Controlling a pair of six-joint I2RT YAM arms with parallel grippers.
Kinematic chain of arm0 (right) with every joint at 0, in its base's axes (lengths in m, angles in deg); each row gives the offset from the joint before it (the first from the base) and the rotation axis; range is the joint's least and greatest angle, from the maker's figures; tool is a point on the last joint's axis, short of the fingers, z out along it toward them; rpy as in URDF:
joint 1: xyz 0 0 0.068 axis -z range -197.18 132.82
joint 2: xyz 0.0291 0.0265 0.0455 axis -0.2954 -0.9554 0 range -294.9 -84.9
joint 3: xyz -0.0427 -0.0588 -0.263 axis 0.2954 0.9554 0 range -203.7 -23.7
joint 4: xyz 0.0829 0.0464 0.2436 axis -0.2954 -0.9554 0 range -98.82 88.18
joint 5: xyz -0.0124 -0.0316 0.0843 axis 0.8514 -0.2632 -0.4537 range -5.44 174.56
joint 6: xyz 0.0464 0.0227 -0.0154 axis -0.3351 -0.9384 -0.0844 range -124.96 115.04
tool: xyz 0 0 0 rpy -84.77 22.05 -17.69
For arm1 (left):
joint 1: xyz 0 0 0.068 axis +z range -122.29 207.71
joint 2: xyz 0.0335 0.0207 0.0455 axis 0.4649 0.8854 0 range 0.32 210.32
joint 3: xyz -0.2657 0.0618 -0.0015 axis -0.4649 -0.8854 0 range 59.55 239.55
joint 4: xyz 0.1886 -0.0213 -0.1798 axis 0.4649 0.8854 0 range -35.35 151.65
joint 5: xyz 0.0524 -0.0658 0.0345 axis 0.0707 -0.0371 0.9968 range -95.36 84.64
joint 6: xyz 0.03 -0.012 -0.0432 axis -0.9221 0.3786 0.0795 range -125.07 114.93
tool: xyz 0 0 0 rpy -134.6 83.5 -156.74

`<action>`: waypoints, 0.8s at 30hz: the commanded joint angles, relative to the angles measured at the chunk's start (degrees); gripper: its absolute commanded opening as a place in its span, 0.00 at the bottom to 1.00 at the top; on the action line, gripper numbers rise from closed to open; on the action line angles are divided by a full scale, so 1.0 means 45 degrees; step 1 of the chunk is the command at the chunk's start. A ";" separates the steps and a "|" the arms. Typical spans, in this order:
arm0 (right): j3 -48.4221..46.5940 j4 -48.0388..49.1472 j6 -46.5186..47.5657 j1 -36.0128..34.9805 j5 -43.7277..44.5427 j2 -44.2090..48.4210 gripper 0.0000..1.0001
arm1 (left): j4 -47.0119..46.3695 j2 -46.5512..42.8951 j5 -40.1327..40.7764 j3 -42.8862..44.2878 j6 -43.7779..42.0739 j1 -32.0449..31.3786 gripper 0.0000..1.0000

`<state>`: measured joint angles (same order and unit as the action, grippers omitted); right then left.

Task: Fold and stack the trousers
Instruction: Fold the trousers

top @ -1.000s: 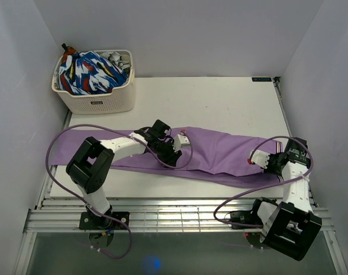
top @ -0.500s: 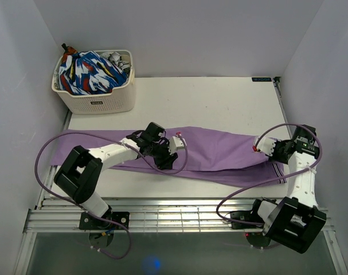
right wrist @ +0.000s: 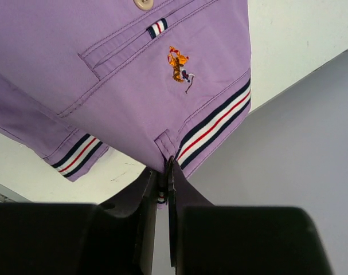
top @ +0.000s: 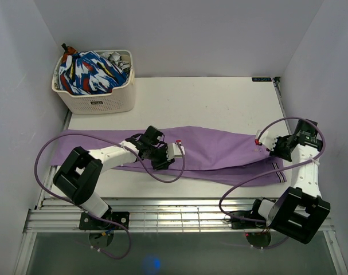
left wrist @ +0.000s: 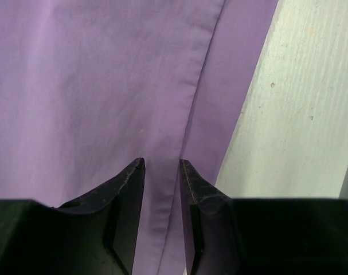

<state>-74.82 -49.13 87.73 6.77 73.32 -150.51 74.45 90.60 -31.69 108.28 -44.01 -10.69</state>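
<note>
Trousers (top: 219, 150): laid out long across the near half of the table (top: 219, 97).
Left gripper (left wrist: 161, 162): fingers slightly apart, astride a seam by the table's front edge.
Right gripper (right wrist: 164, 172): pinching the striped waist end, right at the table's right edge.

The left arm (top: 109, 153) and the right arm (top: 304, 175) were each built of smooth white links joined by blocky black joints, and each stood on a black base (top: 99, 220). A thin lilac cable (top: 40, 160) ran in a loose loop along each arm, the right one ending in a small red plug (top: 257, 141). The fingers (left wrist: 123, 197) were matte black wedges, lightly scuffed.
</note>
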 commanded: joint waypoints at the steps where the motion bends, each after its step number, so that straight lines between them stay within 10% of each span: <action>1: -0.0516 -0.0209 -0.0303 0.0031 -0.0197 -0.0108 0.08 | -0.0433 -0.0219 -0.0126 0.0167 -0.0488 -0.0082 0.42; 10: -0.1960 -0.1184 -0.1513 0.0050 -0.0761 -0.1201 0.08 | -0.0511 -0.0023 -0.0263 0.0285 -0.0956 -0.0491 0.52; 24: -0.3622 -0.2377 -0.2179 0.0089 -0.1486 -0.1964 0.08 | -0.2015 -0.0140 0.1221 -0.0360 -0.0898 -0.0609 0.40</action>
<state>-88.94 -58.20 78.96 6.81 68.20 -159.29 67.54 90.97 -27.65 107.54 -47.40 -13.20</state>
